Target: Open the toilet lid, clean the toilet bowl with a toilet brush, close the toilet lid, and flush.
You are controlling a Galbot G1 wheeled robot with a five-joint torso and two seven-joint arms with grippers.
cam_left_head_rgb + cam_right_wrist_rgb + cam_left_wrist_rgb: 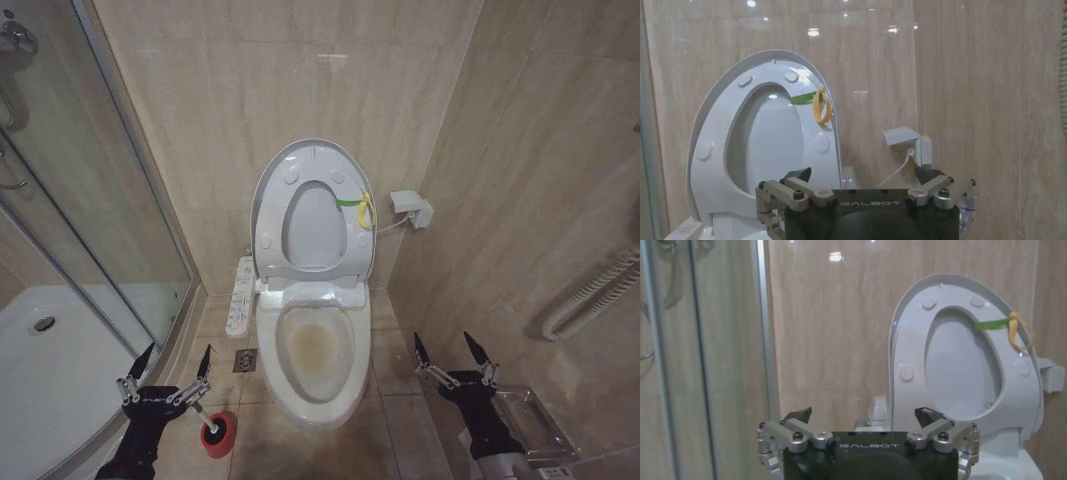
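The toilet lid (313, 228) stands upright against the back wall. The white seat ring (268, 240) is raised in front of it, and a yellow-green strap (352, 201) hangs at one edge. Below them the toilet bowl (315, 350) lies uncovered, with brownish-yellow staining inside. The toilet brush (212, 434) stands on the floor left of the bowl, its black head in a small red cup (228, 442). My left gripper (172, 362) hovers open just above and left of the brush, holding nothing. My right gripper (452, 348) hangs open to the right of the bowl. The raised lid (960, 365) (770, 135) shows beyond each wrist's open gripper (863, 415) (863, 174).
A glass shower enclosure (90, 180) and its white tray (60, 370) close off the left. A control panel (240, 295) hangs at the bowl's left, and a floor drain (245, 360) lies beside it. A wall box (412, 208), a ribbed hose (590, 295) and a clear tray (530, 420) are on the right.
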